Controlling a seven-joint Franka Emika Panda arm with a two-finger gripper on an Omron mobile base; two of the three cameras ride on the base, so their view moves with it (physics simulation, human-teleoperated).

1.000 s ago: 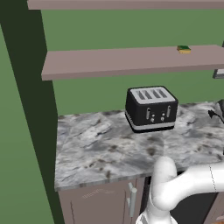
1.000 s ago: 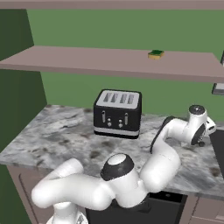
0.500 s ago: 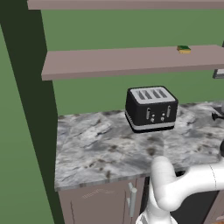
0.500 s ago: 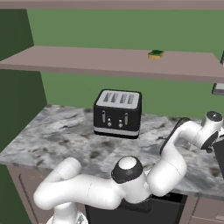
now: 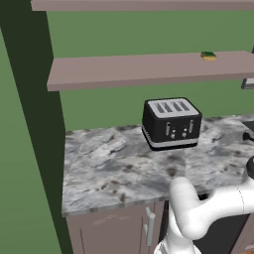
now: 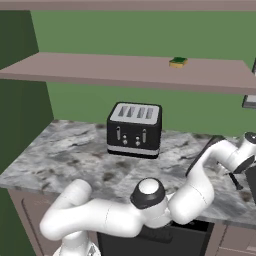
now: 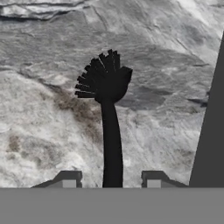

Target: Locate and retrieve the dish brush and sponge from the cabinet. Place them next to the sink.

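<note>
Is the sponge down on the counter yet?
No, the sponge sits on the cabinet shelf, above the toaster on the marble counter.

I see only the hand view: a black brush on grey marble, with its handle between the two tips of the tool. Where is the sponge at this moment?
Observer: The sponge lies on the lower cabinet shelf, toward its right end, above the counter.
Operator: What stands under that shelf?
Observer: A black toaster stands on the counter, somewhat to the left of the place below the sponge.
Operator: And where is my tool compared with the toaster?
Observer: The tool is low over the counter, far to the right of the toaster, at the right edge of the right base view.
</note>
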